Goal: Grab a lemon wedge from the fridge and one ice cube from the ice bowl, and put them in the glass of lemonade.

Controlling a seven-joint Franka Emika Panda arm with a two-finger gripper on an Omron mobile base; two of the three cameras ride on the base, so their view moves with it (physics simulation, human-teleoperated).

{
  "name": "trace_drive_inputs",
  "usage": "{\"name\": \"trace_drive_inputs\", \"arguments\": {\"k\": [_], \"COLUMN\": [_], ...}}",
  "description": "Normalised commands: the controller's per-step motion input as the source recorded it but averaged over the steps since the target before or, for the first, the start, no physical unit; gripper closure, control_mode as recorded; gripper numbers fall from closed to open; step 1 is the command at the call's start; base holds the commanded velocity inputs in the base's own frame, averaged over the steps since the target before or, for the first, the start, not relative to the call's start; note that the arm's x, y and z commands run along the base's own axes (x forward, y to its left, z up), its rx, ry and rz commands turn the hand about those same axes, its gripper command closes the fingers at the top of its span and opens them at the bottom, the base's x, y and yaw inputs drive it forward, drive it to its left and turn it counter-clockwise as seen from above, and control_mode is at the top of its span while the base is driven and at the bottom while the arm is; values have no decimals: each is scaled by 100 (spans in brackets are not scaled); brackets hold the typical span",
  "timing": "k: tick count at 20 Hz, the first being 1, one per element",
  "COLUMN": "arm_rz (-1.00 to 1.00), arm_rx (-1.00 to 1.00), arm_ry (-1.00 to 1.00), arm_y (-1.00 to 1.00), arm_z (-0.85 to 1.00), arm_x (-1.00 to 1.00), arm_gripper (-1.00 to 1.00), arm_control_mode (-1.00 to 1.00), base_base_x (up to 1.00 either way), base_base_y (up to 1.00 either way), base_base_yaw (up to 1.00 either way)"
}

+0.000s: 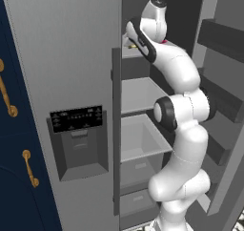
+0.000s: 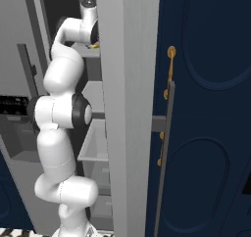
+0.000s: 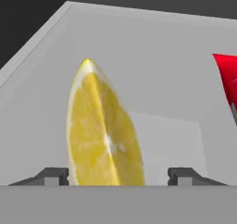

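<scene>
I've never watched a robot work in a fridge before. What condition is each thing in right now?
fridge: right door swung open, left door shut.
lemon wedge: standing on its edge on a grey shelf, between the fingertips.
gripper: open, one fingertip either side of the wedge, not closed on it.
red item: lying on the same shelf, apart from the wedge.

No legible text, brand or number is to be found. On the fridge (image 1: pixel 66 58), well below and to the left of the gripper, a black dispenser panel (image 1: pixel 76 118) carries rows of small pale marks, but these are too small and blurred to be read.
</scene>
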Motion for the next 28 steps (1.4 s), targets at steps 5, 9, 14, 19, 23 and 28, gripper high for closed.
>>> {"name": "trace_drive_inputs", "arguments": {"k": [5,9,14,19,23,28], "arm_rz": [0,0,0,0,0,0], "arm_rx": [-10,-6,-3,0,4,7], "arm_ry": [0,0,0,-3,-29,-33], "arm_y": [23,9,-7,-22,-20,-7], "arm_z": [-7,-3,-20,-14,-10,-14], "arm_x": [8,5,-38,-98,-100,-100], "arm_gripper": [100,100,100,100,100,100], "arm_control_mode": [-100,-100,-100,-100,-100,-100], "base_base_x": [0,0,0,0,0,0], "base_base_y": [0,0,0,0,0,0], "base_base_yaw": [0,0,0,0,0,0]}}
